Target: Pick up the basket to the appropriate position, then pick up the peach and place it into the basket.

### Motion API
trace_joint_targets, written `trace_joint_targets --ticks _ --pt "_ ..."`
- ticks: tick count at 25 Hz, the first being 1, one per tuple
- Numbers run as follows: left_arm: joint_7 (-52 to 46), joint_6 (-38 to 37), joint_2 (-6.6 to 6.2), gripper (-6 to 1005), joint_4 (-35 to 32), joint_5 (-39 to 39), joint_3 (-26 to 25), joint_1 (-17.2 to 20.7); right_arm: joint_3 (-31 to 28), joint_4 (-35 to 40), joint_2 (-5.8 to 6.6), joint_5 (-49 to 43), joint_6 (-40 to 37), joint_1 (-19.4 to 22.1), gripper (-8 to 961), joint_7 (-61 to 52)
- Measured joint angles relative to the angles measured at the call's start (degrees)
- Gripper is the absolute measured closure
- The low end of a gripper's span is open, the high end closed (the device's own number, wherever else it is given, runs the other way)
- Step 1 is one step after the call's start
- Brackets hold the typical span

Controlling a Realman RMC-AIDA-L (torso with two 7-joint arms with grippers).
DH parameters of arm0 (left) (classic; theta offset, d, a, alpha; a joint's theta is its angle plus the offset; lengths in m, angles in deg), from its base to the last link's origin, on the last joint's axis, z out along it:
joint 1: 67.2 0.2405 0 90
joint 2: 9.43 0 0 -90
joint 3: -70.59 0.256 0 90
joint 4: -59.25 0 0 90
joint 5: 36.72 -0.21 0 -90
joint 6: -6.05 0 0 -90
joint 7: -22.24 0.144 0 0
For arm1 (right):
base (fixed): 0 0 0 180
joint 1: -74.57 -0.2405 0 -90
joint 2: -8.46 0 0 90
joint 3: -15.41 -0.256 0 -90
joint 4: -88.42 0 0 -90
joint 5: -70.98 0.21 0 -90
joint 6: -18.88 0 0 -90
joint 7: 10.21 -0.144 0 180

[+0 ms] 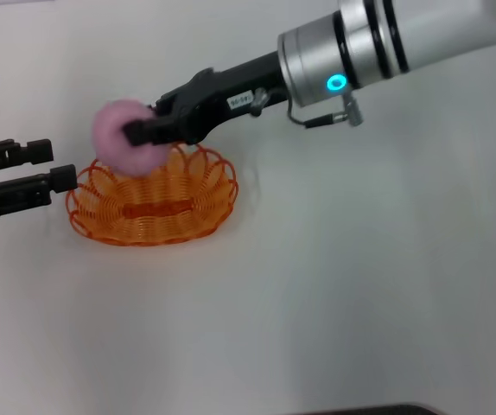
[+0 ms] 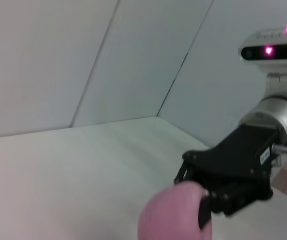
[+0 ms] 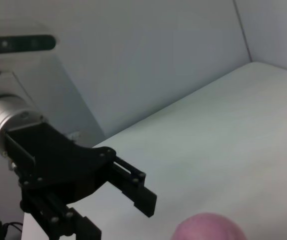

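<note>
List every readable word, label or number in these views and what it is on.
White sticker on the right gripper wrist housing, holding the peach above the basket: dark print, too blurred to read.
Same sticker in the left wrist view: unreadable.
Nothing else carries text.

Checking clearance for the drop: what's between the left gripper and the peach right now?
In the head view, only the basket's near rim and bare table; the open left gripper sits beside it, while the right gripper holds the peach above.
</note>
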Motion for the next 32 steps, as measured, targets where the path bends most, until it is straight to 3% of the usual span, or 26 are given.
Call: trace_joint_targets --ticks 4,11,18,21,24,26,29,32 --pt "0.1 0.0 -0.04 316 0.1 0.0 0.0 0.0 4.1 -0.5 0.11 3.5 1.1 0.5 627 0.5" --pt "0.2 0.2 -0.04 316 0.2 0.1 0.0 0.0 4.4 -0.1 0.33 3.8 0.5 1.3 387 0.6" --pt "0.2 0.2 0.0 316 0.2 0.1 0.0 0.1 3.8 2.4 0.66 4.8 -1.6 3.4 223 0.6" --pt "0.2 0.3 0.01 316 0.2 0.1 0.0 0.2 3.3 7.8 0.88 8.3 -4.3 8.1 153 1.4" --pt "0.2 0.5 0.02 316 0.2 0.1 0.0 0.3 2.9 13.6 1.12 12.4 -7.0 14.0 -6 3.6" --pt "0.2 0.6 0.02 316 0.2 0.1 -0.2 0.3 2.0 15.9 1.41 13.3 -8.5 17.0 -4 4.1" --pt "0.3 0.6 0.0 317 0.2 0.1 -0.6 0.3 -0.1 18.3 2.54 13.0 -12.6 20.8 -2 4.2" --pt "0.3 0.6 -0.14 319 0.2 0.1 -0.6 0.3 -0.8 19.2 5.29 12.3 -19.1 23.0 0 4.0"
